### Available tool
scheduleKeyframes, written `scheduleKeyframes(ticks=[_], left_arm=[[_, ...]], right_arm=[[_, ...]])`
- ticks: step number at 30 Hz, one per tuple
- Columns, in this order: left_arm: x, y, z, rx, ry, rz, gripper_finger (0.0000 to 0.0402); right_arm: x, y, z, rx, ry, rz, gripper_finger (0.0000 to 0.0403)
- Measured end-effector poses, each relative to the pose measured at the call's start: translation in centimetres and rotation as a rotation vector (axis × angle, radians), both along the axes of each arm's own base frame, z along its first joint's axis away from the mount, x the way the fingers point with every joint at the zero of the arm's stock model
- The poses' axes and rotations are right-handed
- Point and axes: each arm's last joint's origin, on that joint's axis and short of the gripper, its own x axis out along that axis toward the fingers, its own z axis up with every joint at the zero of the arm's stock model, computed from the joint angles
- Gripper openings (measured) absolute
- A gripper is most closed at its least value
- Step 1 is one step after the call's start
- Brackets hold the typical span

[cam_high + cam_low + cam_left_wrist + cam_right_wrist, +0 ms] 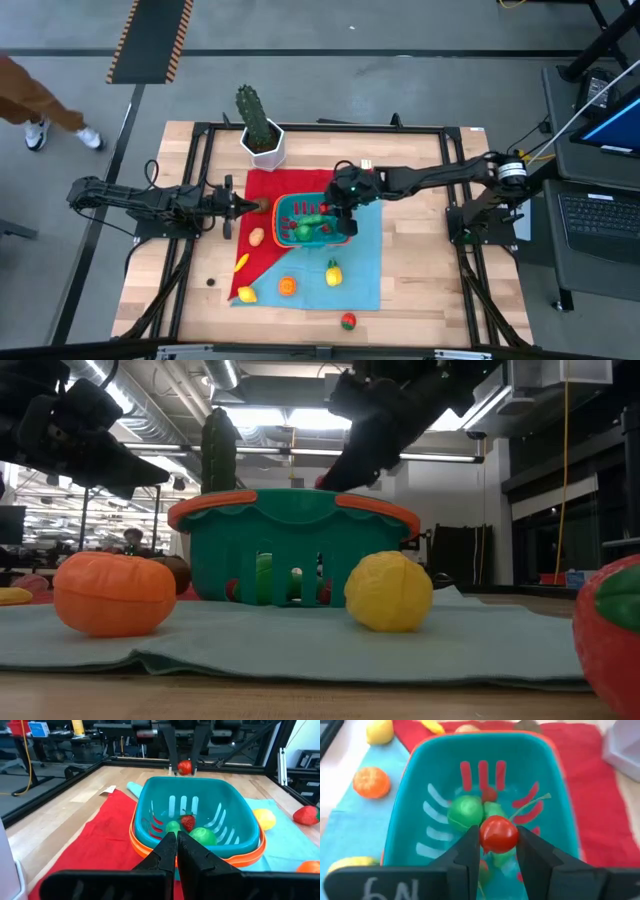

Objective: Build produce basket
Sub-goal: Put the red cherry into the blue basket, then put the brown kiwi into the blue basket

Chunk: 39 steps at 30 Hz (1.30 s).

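Note:
The teal basket (312, 222) with an orange-red rim stands on a red cloth (262, 250) and a light blue cloth (360, 250). In it lie a green ball (465, 812), a strawberry (188, 822) and other green pieces. My right gripper (497, 845) is above the basket's inside, shut on a round red fruit (498, 834). My left gripper (176, 845) is shut and empty, level, just left of the basket, by a brown piece (262, 206). More produce lies on the cloths: an orange (288, 285) and yellow pieces (332, 272). My right gripper pinches the round red fruit's two sides (485, 836) between its two fingers. The fingers slant down from the table's right side. The fruit is lifted clear, above the produce in the basket; it also shows in the left wrist view (184, 767).
A white pot with a cactus (262, 135) stands behind the basket at the far left. A red strawberry (348, 321) lies on bare wood near the front edge. A peach-coloured piece (257, 237) and yellow pieces (241, 262) lie on the red cloth. A person's legs (40, 110) show beyond the table.

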Motion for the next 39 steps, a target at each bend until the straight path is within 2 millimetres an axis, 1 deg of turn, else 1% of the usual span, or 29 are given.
scheduleKeyframes(ticks=[5, 8, 12, 15, 20, 23, 28, 32, 37, 39], left_arm=[[0.0, 0.0, 0.0, 0.003, 0.001, -0.001, 0.0008], [0.0, 0.0, 0.0, 0.003, 0.001, 0.0, 0.0008], [0.0, 0.0, 0.0, 0.003, 0.0, 0.0, 0.0008], [0.0, 0.0, 0.0, 0.002, 0.001, 0.0, 0.0008], [0.0, 0.0, 0.0, 0.0, 0.0, 0.0, 0.0008], [0.0, 0.0, 0.0, 0.0, 0.001, 0.0, 0.0008], [0.0, 0.0, 0.0, 0.0, 0.0, 0.0, 0.0008], [0.0, 0.0, 0.0, 0.0, 0.0, 0.0, 0.0008], [0.0, 0.0, 0.0, 0.003, 0.0, 0.0, 0.0008], [0.0, 0.0, 0.0, 0.003, 0.0, 0.0, 0.0008]], right_arm=[[0.6, 0.3, -2.2, 0.005, 0.07, 0.009, 0.0107], [0.7, 0.4, -2.5, 0.01, 0.076, 0.011, 0.0107], [0.7, 0.6, -2.7, 0.063, 0.091, 0.002, 0.0107], [0.8, 0.8, -2.7, 0.073, 0.091, 0.0, 0.0112], [0.8, 0.9, -2.7, 0.099, 0.095, -0.025, 0.0169], [0.8, 0.9, -2.7, 0.1, 0.09, -0.027, 0.0185], [1.1, 0.9, -2.4, 0.084, 0.049, -0.01, 0.0178], [1.0, 0.9, -1.4, 0.029, -0.008, 0.038, 0.017], [0.4, 0.1, 0.1, -0.002, -0.059, 0.002, 0.017], [0.1, 0.0, -0.1, -0.007, -0.088, -0.002, 0.0171]])
